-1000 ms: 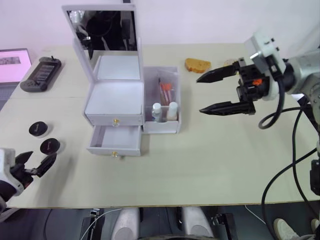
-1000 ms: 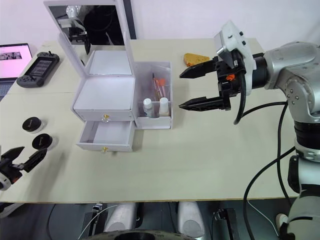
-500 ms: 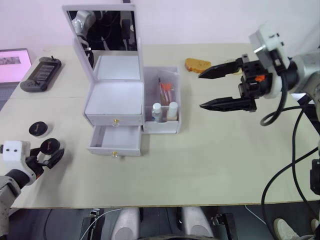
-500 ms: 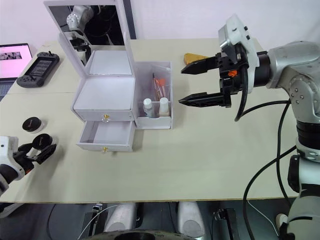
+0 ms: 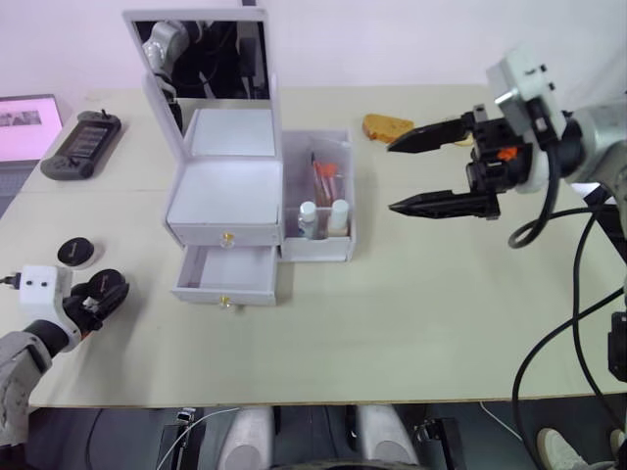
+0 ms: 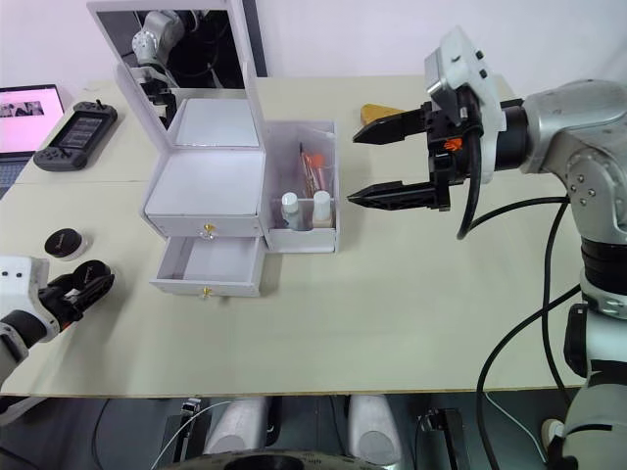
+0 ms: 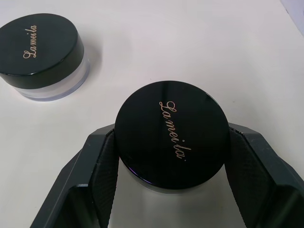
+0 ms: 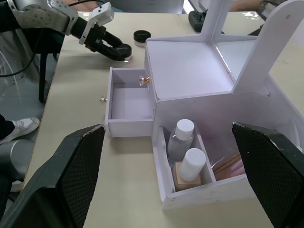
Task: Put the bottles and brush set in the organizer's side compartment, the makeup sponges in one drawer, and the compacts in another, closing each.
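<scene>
One compact (image 7: 171, 128), with a black lid and gold lettering, rests on the table at the front left, and my left gripper (image 5: 104, 296) is shut on its sides. The other compact (image 5: 73, 252) sits just behind it. The white organizer (image 5: 220, 191) has its upper drawer shut and its lower drawer (image 5: 223, 292) pulled open and empty. Two bottles (image 5: 308, 217) and the brush set (image 5: 323, 176) stand in the side compartment (image 5: 318, 249). My right gripper (image 5: 392, 177) hangs open in the air to the right of the organizer. A makeup sponge is in view behind the right gripper.
The organizer's mirror lid (image 5: 201, 59) stands upright at the back. A black game controller (image 5: 83, 145) and a screen (image 5: 24, 122) lie at the far left. A yellow-brown makeup sponge lies behind the right gripper.
My left gripper has moved forward onto the nearer compact and its fingers have come in against the case. The right gripper has barely moved.
</scene>
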